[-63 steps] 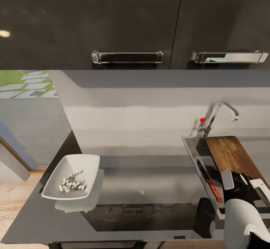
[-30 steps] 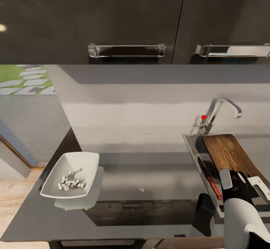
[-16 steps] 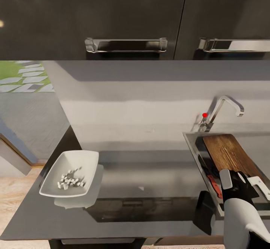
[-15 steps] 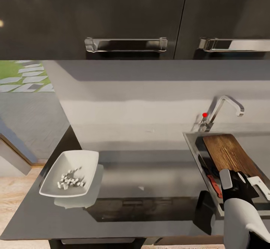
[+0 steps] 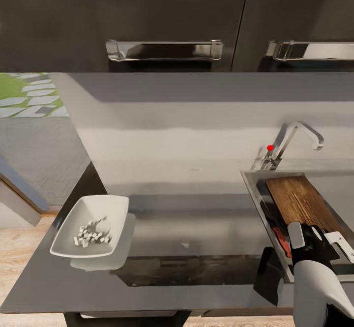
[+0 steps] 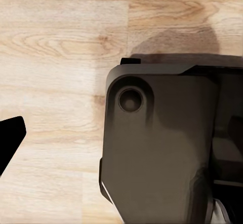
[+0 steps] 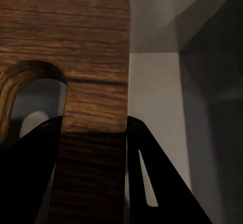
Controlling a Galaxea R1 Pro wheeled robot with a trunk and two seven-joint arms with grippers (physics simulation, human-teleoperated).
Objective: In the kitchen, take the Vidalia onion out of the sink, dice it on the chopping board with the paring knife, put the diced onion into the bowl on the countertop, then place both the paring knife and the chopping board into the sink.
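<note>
The chopping board lies slanted in the sink, its far end toward the tap. My right gripper is at the board's near end. In the right wrist view its two dark fingers press either side of the wooden strip beside the chopping board's slot handle, shut on it. The paring knife rests in the sink to the left of the board, red handle nearest me. The white bowl stands at the countertop's left end, with diced onion in it. One dark fingertip of my left gripper hangs over wooden floor.
A chrome tap with a red knob rises behind the sink. Dark wall cabinets with steel handles hang above. The robot's dark base is below the left wrist. A window opening lies at the left.
The whole head view has shifted, so the camera moved. The right gripper stays on the board's end, and the knife and bowl keep their places, but the board has shifted a little toward the knife.
</note>
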